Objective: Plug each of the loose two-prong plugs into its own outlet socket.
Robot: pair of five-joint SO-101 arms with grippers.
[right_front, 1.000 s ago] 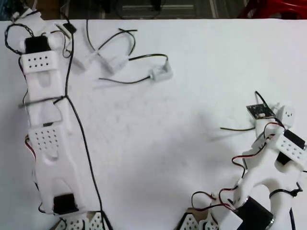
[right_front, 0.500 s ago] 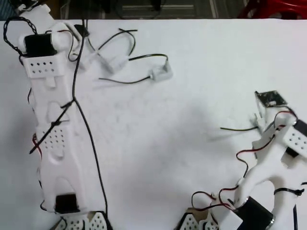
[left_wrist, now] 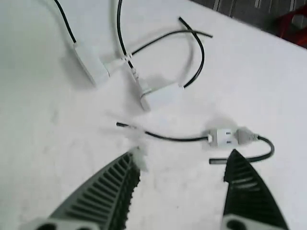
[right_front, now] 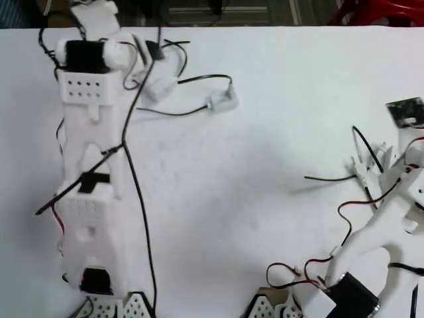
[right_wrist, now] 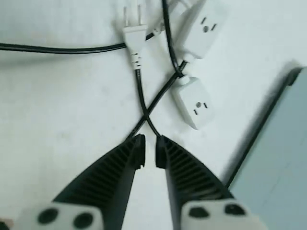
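In the right wrist view a loose white two-prong plug (right_wrist: 132,31) lies on the white table, its black cable running under the crossing wires. Two white outlet sockets (right_wrist: 201,26) (right_wrist: 194,100) lie beside it. My right gripper (right_wrist: 149,144) hovers shut just short of the crossed cables, holding nothing. In the high view the same plug (right_front: 361,165) sits beside the right arm (right_front: 391,218). My left gripper (left_wrist: 186,155) is open above a plug-and-socket pair (left_wrist: 225,136) that is joined together. Further off lie another white socket (left_wrist: 160,96) and a third (left_wrist: 88,67).
The left arm (right_front: 89,165) stretches along the table's left side to the far edge. Short black wires (right_front: 199,79) curl around the white pieces (right_front: 222,101) at the back. A grey surface (right_wrist: 278,153) lies past the table's edge near my right gripper.
The left arm swung right and farther toward the back cluster of sockets. The right arm shifted right, uncovering the plug it had been over.
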